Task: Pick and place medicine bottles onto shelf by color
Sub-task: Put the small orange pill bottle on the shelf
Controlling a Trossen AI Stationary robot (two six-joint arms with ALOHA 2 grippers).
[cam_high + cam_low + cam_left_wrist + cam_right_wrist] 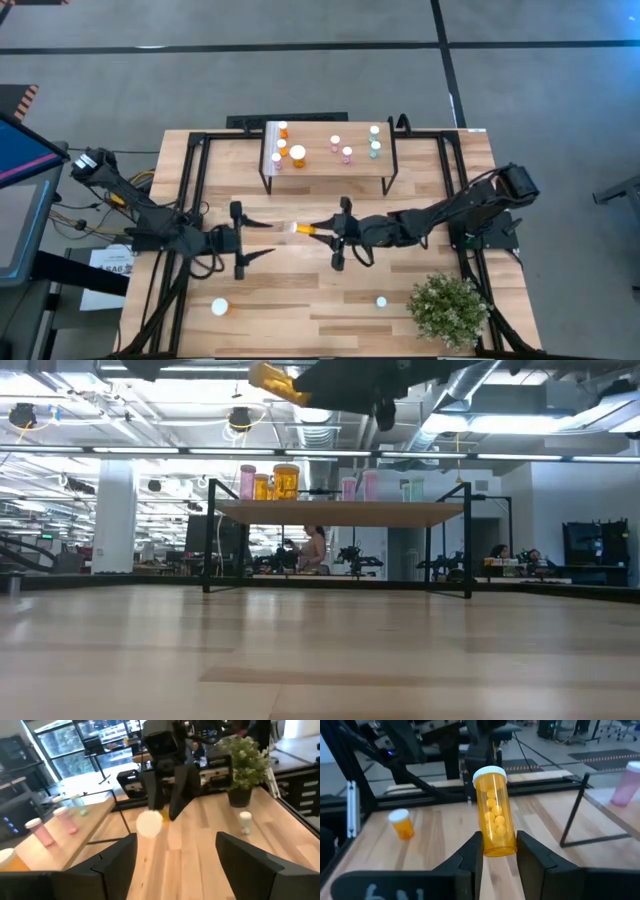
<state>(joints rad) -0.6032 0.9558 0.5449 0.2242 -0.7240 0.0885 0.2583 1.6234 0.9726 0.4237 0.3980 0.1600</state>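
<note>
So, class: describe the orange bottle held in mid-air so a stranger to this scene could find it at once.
Start at the small shelf at the table's far edge, then come toward the middle of the table, where the two arms face each other. The right gripper holds an orange bottle by its base, white cap pointing at the open left gripper. It alone is off the table and lying sideways; every other bottle stands upright.

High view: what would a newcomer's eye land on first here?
The right gripper holds an orange bottle in the air above mid-table, cap toward the open left gripper facing it. Behind them, the shelf carries orange, pink and teal bottles; a potted plant sits at the near right corner.
</note>
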